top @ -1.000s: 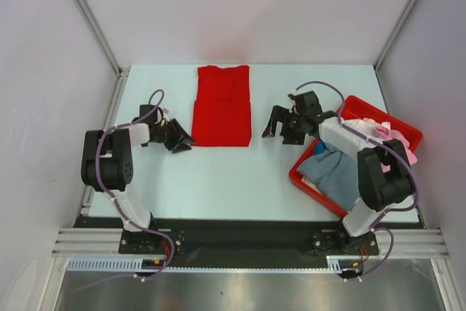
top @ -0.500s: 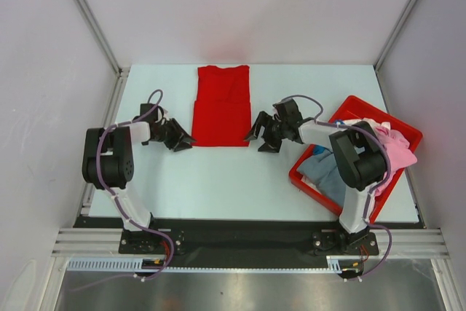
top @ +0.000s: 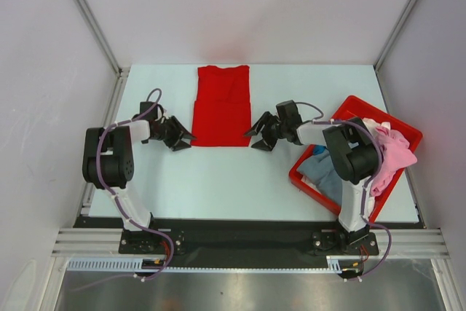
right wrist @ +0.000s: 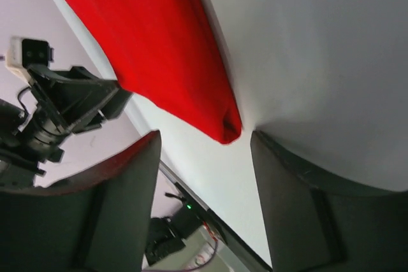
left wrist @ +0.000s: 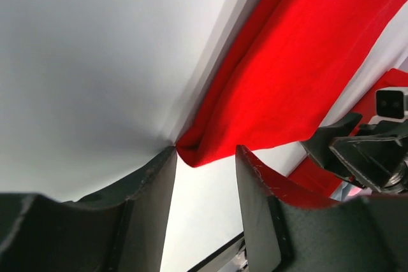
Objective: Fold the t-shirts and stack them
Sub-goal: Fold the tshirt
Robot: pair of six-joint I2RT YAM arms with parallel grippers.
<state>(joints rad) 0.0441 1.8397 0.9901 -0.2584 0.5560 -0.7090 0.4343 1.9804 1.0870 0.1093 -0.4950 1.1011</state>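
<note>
The bright red t-shirt (top: 222,105) lies flat on the table, folded into a long strip. My left gripper (top: 186,139) is open at its near left corner; in the left wrist view that corner (left wrist: 194,151) sits just beyond the gap between the fingertips. My right gripper (top: 256,138) is open at the near right corner, which shows in the right wrist view (right wrist: 226,128) just ahead of the spread fingers. Neither gripper holds cloth. A grey-blue shirt (top: 326,171), a pink shirt (top: 397,154) and a white shirt (top: 368,125) lie in the bin.
The red plastic bin (top: 411,130) stands at the right of the table, behind my right arm. Frame posts and white walls close in the table's back and sides.
My right gripper has swung left from beside the bin to the shirt's near right corner. My left gripper has edged slightly toward the near left corner.
</note>
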